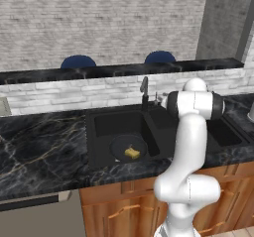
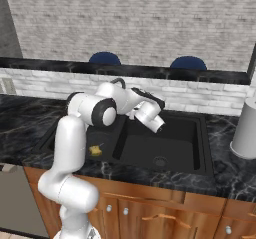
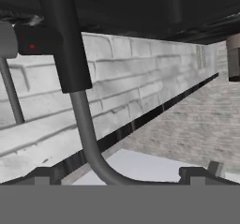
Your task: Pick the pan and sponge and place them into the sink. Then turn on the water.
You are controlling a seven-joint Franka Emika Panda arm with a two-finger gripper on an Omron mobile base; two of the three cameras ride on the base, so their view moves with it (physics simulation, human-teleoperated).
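Hiding much of the sink (image 1: pixel 99 127), the arm covers its right basin.

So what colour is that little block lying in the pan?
Yellow. The sponge lies in the dark pan; the left base view shows it best.

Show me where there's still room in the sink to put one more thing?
The sink has two basins. The left one is crowded: the pan covers most of its floor, with the sponge on it. The right basin, between the divider and the counter beside the grey canister, is bare around its drain.
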